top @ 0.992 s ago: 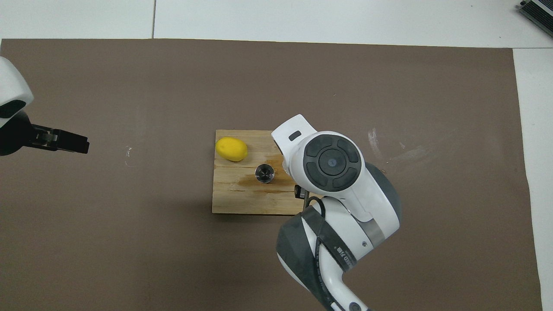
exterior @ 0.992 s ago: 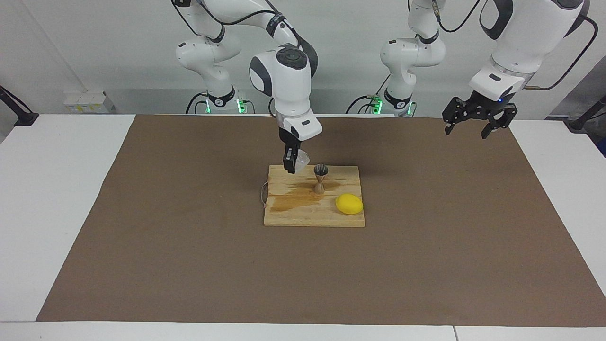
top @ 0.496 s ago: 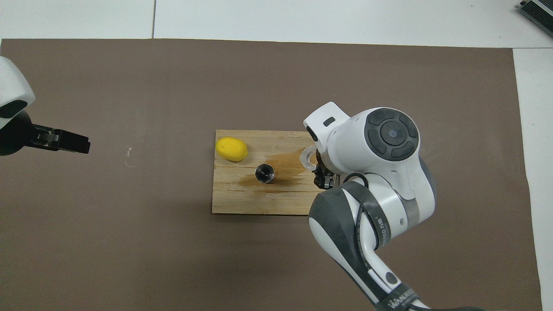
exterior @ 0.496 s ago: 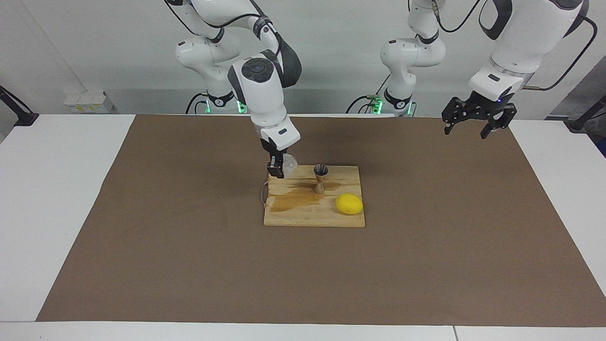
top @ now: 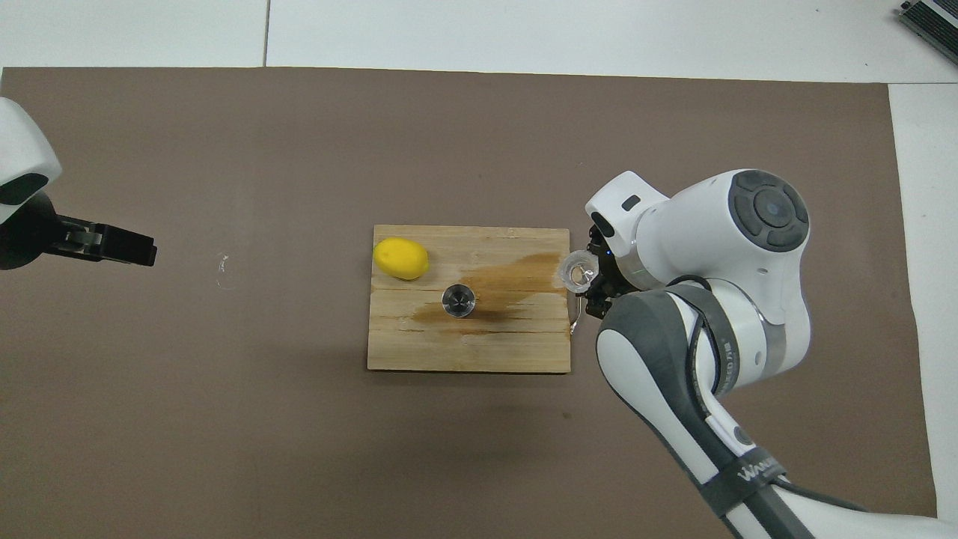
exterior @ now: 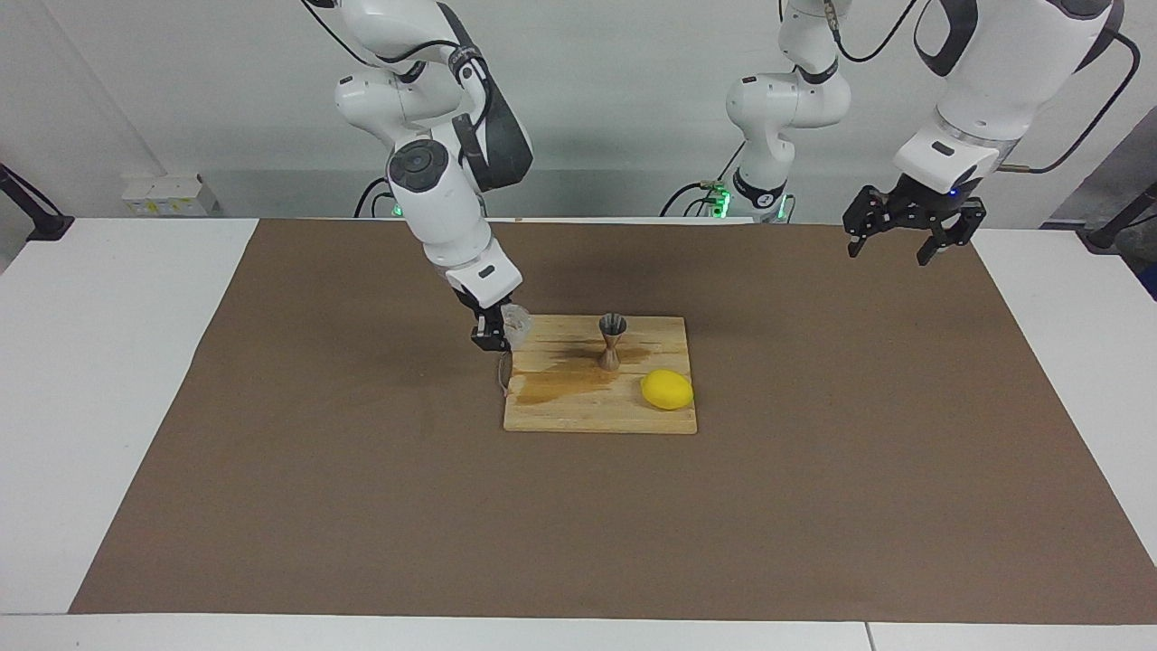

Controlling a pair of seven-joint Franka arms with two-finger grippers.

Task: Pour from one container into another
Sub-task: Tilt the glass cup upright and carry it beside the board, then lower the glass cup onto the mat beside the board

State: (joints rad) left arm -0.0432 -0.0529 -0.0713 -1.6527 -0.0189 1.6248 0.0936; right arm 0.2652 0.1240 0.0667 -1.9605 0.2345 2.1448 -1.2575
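The right gripper (exterior: 494, 335) holds the glass cup (exterior: 516, 320) low over the edge of the wooden board (exterior: 578, 411) at the right arm's end, well apart from the jigger (exterior: 612, 341) standing mid-board beside a wet stain (pouring looks done). Next, seemingly: set the cup down, release. The left gripper (exterior: 907, 237) waits, wide open.

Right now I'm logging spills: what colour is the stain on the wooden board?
Darker brown stain on the pale wooden board; overhead view shows it best.
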